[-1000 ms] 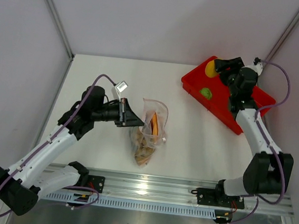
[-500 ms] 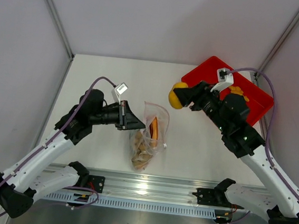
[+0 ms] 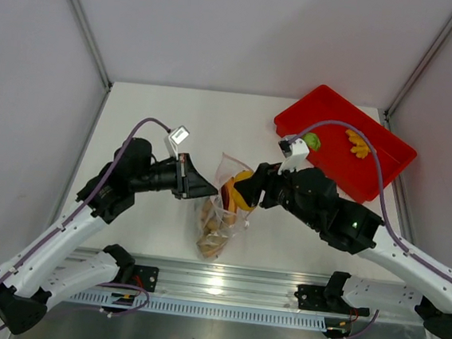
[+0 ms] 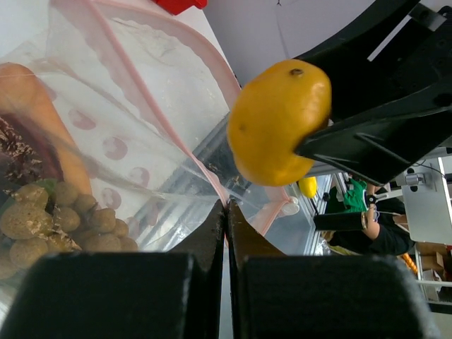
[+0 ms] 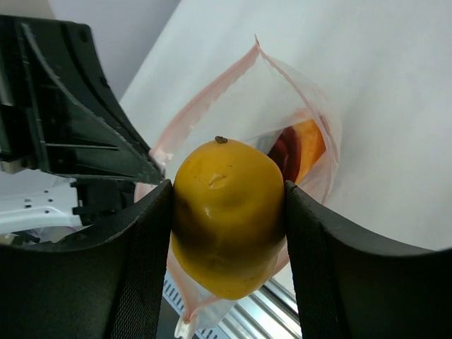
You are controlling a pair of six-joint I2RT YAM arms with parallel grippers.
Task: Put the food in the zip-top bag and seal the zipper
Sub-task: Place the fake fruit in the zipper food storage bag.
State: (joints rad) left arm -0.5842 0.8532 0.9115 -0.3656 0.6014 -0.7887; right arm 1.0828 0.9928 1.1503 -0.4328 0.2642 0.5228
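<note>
Several small toy foods [image 4: 63,219] already lie inside the clear crinkly zip-top bag [image 3: 223,217], its mouth rim pinched by the clenched left gripper [image 3: 210,189], while the right gripper [image 5: 227,191] grasps the yellow-orange round fruit [image 4: 279,120] at that mouth; a green piece [image 3: 313,140] and an orange lumpy piece [image 3: 359,146] remain on the red rectangular tray [image 3: 334,165] beyond the bag, and the pinkish-red zipper strip [image 5: 212,95] is unsealed.

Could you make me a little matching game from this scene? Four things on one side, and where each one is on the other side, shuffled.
Things:
1. yellow fruit
2. zip-top bag
3. green piece
4. grape bunch

Places:
A. lying on the red tray
B. rim pinched by the left gripper
C. inside the bag
D. clamped in the right gripper

Pairs: 1-D, 2-B, 3-A, 4-C
</note>
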